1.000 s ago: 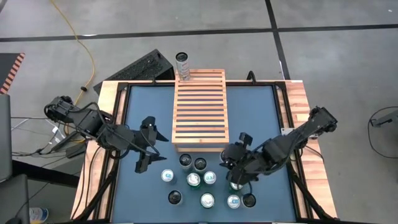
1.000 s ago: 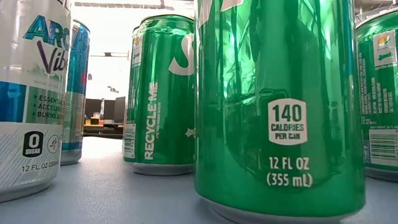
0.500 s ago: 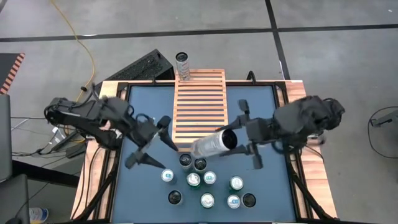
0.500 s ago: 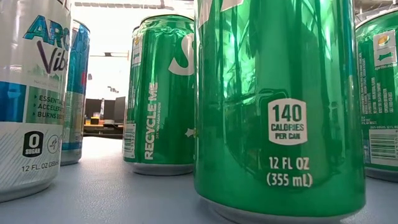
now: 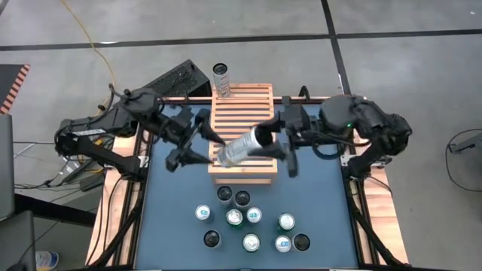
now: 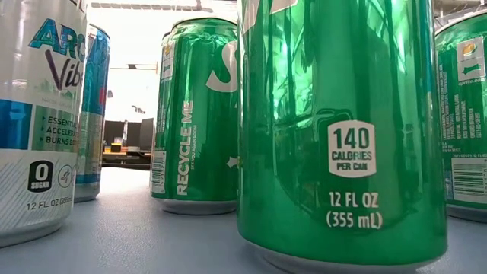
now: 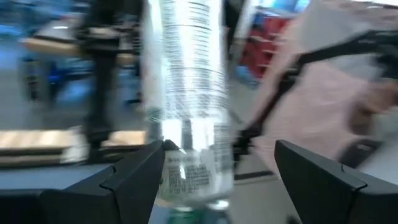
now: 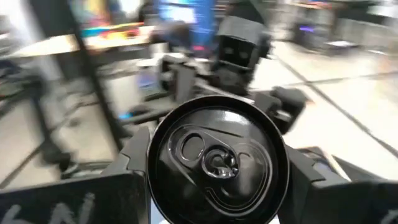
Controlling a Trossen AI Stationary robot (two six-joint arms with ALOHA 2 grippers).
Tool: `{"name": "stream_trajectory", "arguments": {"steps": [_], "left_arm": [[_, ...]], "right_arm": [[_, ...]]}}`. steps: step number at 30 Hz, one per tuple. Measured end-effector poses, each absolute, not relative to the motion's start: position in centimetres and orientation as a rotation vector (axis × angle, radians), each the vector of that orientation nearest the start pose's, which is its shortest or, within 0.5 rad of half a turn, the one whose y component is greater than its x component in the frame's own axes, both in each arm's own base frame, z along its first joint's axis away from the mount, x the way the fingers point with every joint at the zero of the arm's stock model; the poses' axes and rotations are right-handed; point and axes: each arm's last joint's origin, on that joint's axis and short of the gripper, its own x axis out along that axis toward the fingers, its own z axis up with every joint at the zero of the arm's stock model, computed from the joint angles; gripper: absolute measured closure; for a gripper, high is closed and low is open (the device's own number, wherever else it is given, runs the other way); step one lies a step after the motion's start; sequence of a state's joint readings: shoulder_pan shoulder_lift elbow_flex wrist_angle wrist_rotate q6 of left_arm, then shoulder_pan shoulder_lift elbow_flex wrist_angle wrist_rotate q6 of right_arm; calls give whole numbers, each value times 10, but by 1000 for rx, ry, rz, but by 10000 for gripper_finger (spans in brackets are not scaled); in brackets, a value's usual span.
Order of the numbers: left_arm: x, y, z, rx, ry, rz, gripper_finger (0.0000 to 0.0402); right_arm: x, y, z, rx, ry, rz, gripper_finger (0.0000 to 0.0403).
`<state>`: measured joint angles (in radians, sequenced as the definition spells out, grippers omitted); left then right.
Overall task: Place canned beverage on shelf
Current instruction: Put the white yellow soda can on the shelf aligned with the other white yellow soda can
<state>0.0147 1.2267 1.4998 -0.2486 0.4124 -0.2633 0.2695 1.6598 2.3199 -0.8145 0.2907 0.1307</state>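
A silver can lies tipped almost level in the air above the slatted wooden shelf. My right gripper is shut on it from the table's right. My left gripper is open at the shelf's left edge. In the left wrist view its fingers stand on either side of the can's lower end. A second can stands upright at the shelf's far left corner. Several cans stand on the blue table near its front edge. My right gripper pinches the silver can's side wall beside its lid end between its two fingers. The fingers come level from the table's right and lie along the can. The can is lifted clear above the shelf, its bottom end pointing toward the left gripper. My left gripper: I cannot tell whether it touches the can.
The low view shows green cans and a white and blue can close up on the table. A black box lies beyond the table's far left corner. The wooden border frames the table.
My right gripper has lifted the silver can from the cluster at the near right. It has carried the can up, toward the far edge and left over the shelf, tipping it onto its side. My left gripper has risen and gone toward the far edge and the shelf.
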Motion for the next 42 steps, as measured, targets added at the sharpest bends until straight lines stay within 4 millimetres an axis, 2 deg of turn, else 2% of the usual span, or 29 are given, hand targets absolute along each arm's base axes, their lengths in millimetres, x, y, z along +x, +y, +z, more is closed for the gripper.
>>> {"name": "stream_trajectory", "arguments": {"steps": [4,8,12,17,22,33,36,42], "left_arm": [[245,1,472,-210,62,-189,106],[244,10,467,-119,97,63,106],[244,14,463,-54,134,189,106],[243,19,461,2,163,353,106],[249,22,456,118,207,492,106],[268,24,438,212,322,498,106],[271,23,441,206,284,447,106],[271,26,441,233,292,468,106]], "right_arm": [[291,71,542,152,173,-181,212],[296,67,529,244,208,-404,212],[309,58,519,275,207,-547,212],[320,32,511,428,168,-675,212],[336,15,499,443,188,-754,212],[341,7,500,463,184,-702,212],[342,8,501,471,179,-686,212],[344,8,504,492,158,-641,212]]}}
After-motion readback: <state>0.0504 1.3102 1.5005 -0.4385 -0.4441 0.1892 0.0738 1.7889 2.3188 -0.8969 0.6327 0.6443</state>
